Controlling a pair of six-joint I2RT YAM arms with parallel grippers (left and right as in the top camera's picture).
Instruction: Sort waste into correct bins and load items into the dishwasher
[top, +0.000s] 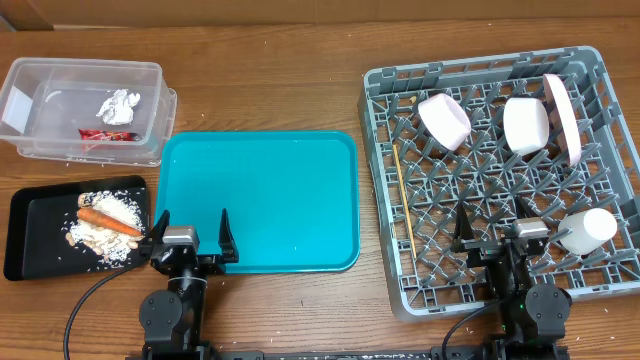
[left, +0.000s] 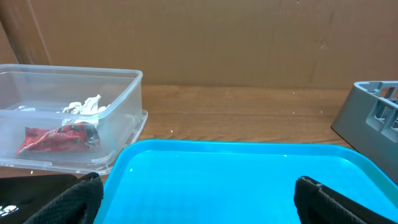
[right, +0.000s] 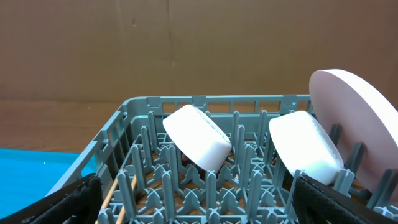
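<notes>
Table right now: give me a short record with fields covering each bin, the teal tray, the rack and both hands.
clear tub: red wrapper, white tissue wad
black tray: carrot lying on food scraps with rice
teal tray: no items on it
grey rack: two bowls, plate on edge, cup on its side, chopsticks
left hand: open, holding nothing, over the teal tray's near edge
right hand: open, holding nothing, over the grey rack

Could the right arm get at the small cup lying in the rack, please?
Probably yes: the small cup lies just beside the open right end effector, with only low rack pegs between them.
</notes>
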